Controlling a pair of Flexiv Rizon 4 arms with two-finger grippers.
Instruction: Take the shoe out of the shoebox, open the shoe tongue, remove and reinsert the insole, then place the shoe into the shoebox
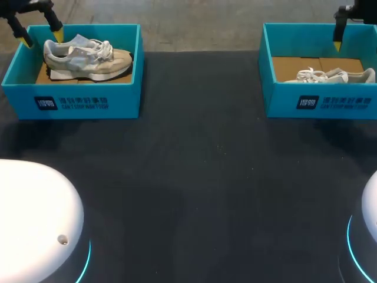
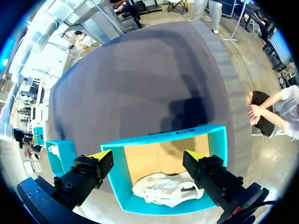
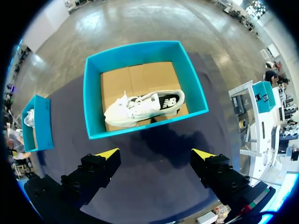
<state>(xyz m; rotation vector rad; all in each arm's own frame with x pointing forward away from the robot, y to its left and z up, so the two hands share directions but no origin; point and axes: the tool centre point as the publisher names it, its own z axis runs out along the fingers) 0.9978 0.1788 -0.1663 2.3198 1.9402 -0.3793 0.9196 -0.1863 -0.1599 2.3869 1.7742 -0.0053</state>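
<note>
Step in hand: lift shoe out. Left gripper (image 1: 42,35) hangs with fingers spread over the heel end of left box (image 1: 82,97), with shoe (image 1: 88,59) inside, untouched. Right gripper (image 3: 156,153) also spread, near right box (image 3: 140,49), which holds a second shoe (image 3: 142,106). Suggest: descend straight, clear the walls, straddle the heel collar, clamp firmly, lift vertically

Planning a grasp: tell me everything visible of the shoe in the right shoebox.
The shoe is an off-white sneaker with white laces and a dark insole. It stands upright on the brown cardboard floor of the teal shoebox, toe toward the middle of the table. The right gripper is open, apart from it.
</note>
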